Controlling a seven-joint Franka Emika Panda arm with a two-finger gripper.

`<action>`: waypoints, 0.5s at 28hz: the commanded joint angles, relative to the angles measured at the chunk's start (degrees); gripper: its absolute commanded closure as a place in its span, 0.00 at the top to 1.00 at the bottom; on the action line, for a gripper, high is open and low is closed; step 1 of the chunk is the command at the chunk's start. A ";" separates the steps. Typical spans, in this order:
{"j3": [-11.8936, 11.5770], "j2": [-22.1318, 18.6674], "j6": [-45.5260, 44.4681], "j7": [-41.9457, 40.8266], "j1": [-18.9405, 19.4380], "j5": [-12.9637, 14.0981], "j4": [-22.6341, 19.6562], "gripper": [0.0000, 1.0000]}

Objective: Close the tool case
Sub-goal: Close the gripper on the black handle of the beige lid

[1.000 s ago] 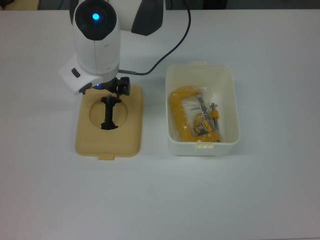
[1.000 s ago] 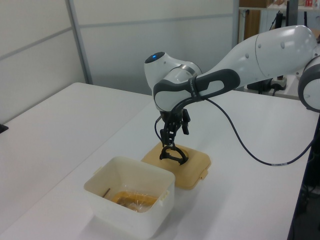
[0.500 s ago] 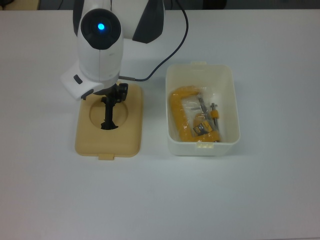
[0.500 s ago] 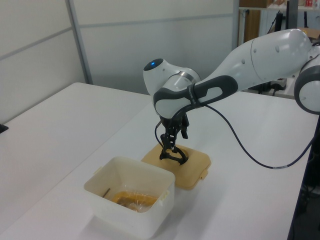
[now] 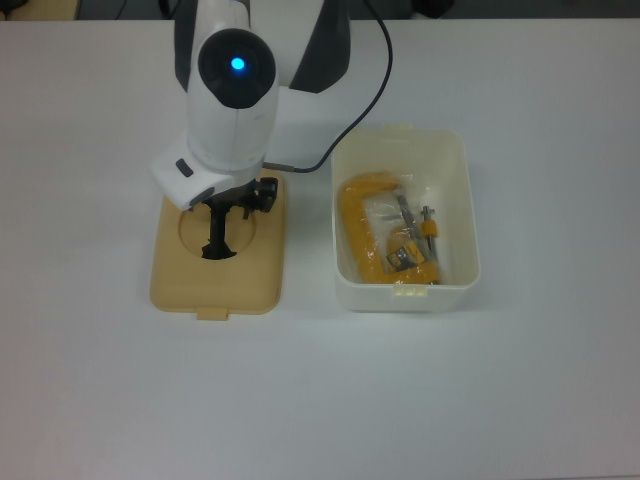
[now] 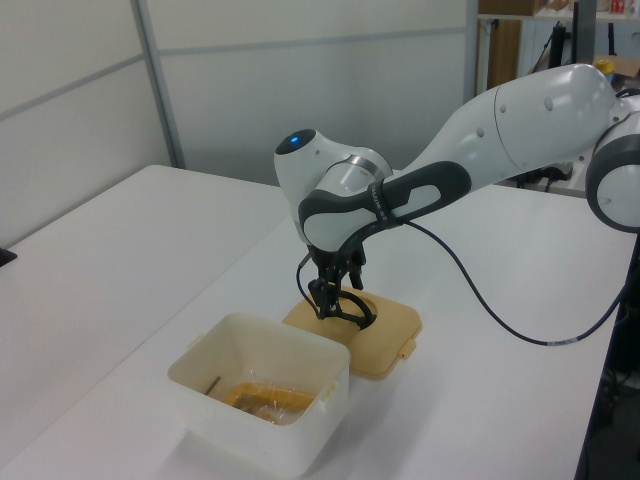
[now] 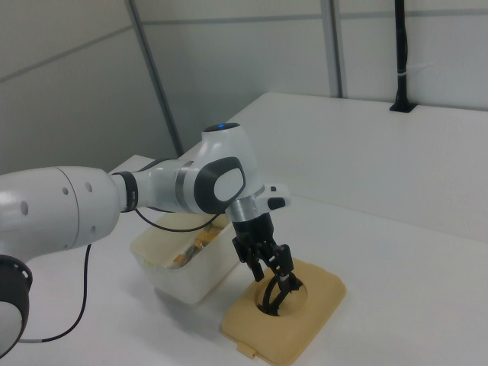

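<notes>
The tool case lies in two parts on the white table. Its tan lid rests flat at the top view's left, and its black handle stands up out of the round recess. The translucent white tub sits uncovered beside it, at the top view's right. My gripper hangs low over the lid. It is open, with its fingers either side of the handle's top.
A yellow clamp tool and small parts in a clear bag lie inside the tub. A black cable runs from the arm across the table behind the tub. A wall panel stands at the table's far side.
The arm has swung toward the top view's right and come down. The gripper has dropped from above the handle to around its top. Lid and tub have not moved.
</notes>
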 commanded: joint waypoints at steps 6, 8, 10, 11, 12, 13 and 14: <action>0.85 -0.33 1.36 1.81 0.35 -1.60 -0.54 0.00; 0.85 -0.33 1.36 1.81 0.35 -1.60 -0.54 0.00; 0.85 -0.33 1.36 1.81 0.26 -1.51 -0.46 0.00; 0.85 -0.33 1.36 1.81 0.26 -1.51 -0.46 0.00; 0.85 -0.33 1.36 1.81 0.26 -1.51 -0.46 0.00; 0.85 -0.33 1.36 1.81 0.17 -1.51 -0.46 0.00; 0.85 -0.33 1.36 1.81 0.17 -1.43 -0.46 0.00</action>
